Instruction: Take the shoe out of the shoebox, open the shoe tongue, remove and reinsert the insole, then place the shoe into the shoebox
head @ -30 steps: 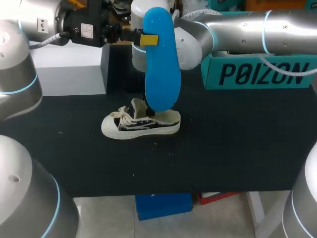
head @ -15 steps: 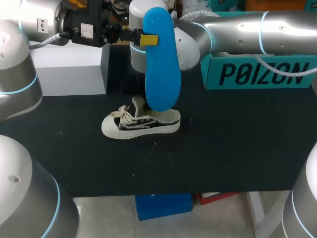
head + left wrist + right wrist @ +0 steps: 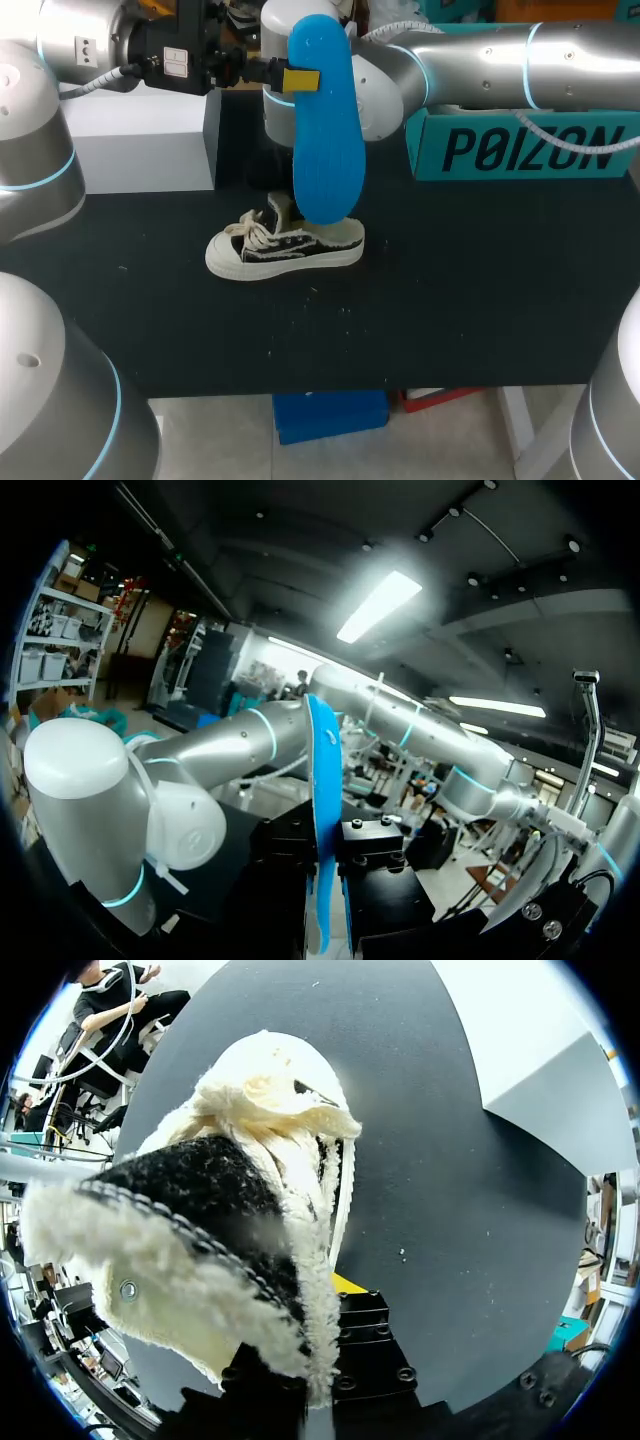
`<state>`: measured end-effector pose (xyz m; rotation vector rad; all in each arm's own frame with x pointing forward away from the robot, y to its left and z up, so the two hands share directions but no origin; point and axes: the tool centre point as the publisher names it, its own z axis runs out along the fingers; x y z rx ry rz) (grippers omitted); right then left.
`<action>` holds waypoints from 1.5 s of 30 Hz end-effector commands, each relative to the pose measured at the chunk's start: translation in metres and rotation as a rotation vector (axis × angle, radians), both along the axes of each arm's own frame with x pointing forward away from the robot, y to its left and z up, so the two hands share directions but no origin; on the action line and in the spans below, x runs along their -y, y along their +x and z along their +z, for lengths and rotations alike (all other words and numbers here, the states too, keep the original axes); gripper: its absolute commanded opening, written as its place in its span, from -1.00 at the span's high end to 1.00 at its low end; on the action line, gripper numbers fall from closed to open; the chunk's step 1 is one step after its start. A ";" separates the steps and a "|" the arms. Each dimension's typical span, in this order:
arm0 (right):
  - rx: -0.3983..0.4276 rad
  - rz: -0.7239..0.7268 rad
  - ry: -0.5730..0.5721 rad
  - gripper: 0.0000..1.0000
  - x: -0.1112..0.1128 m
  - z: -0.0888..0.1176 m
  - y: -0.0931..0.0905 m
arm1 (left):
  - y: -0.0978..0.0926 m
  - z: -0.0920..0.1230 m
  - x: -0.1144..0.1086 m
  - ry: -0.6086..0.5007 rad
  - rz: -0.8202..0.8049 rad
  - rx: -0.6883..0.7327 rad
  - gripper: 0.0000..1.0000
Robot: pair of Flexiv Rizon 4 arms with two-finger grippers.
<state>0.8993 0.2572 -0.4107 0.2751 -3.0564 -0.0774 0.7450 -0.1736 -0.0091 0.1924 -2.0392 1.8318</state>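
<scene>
**Above the shoe: insole out, waiting to go back in**

Directly below the left pincer (image 3: 303, 80) hangs the blue insole (image 3: 326, 150), clamped near its upper end and held upright. Its broader end points down, close over the shoe (image 3: 285, 250). The left wrist view shows the insole edge-on, pinched between that pincer's two sides.

The shoe stands on its sole on the black counter (image 3: 480, 290), under the left pincer, toe towards the left arm's side. The right pincer (image 3: 320, 1310) is at the tongue, around the middle of the shoe. In its wrist view the fleece-edged tongue runs down between its fingers (image 3: 345, 1282), which look narrowly closed on it, steadying the shoe.

Judging by this, the insole has been removed and reinsertion is the step in hand. The next move probably calls for lowering the insole's broad end into the opening, then tipping it forward to slide towards the toe while the right pincer keeps the shoe from skidding.

The shoe is a low sneaker with a black upper, white rubber toe cap and sole, loose cream laces, a raised tongue and thick cream fleece lining. The fleece looks likely to drag on the insole.
</scene>
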 end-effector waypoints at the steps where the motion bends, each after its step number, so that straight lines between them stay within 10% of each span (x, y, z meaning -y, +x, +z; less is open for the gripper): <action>1: -0.009 -0.026 0.014 1.00 0.005 0.017 -0.001 | 0.000 -0.001 0.001 0.000 0.004 0.001 1.00; 13: 0.044 -0.422 -0.029 1.00 0.039 0.081 -0.007 | 0.000 -0.001 0.001 0.000 0.004 0.001 1.00; 33: -0.030 -1.615 -0.120 1.00 0.050 0.068 -0.021 | 0.000 -0.001 0.001 0.000 0.004 0.001 1.00; 45: -0.014 -1.824 -0.054 1.00 0.044 0.049 -0.040 | 0.000 -0.001 0.001 0.000 0.004 0.001 1.00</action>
